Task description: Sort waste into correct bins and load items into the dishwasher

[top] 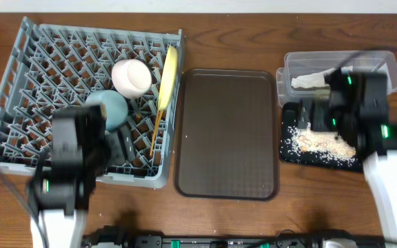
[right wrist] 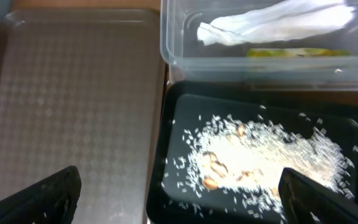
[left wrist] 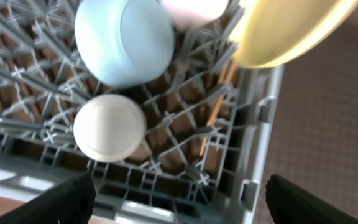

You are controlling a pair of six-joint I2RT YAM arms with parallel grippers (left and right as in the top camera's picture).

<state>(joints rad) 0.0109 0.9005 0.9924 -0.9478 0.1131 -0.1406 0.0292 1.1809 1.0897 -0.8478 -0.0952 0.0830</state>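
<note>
Over the wooden table [top: 309, 207] both our grippers gape: left gripper [left wrist: 179, 200] above the dish rack [left wrist: 257, 124], right gripper [right wrist: 179, 194] above the crumbs [right wrist: 260, 155].

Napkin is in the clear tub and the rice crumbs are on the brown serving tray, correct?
Not quite. The napkin is in the clear tub, but the rice crumbs lie in the black tray, not the brown serving tray; see the right wrist view.
</note>
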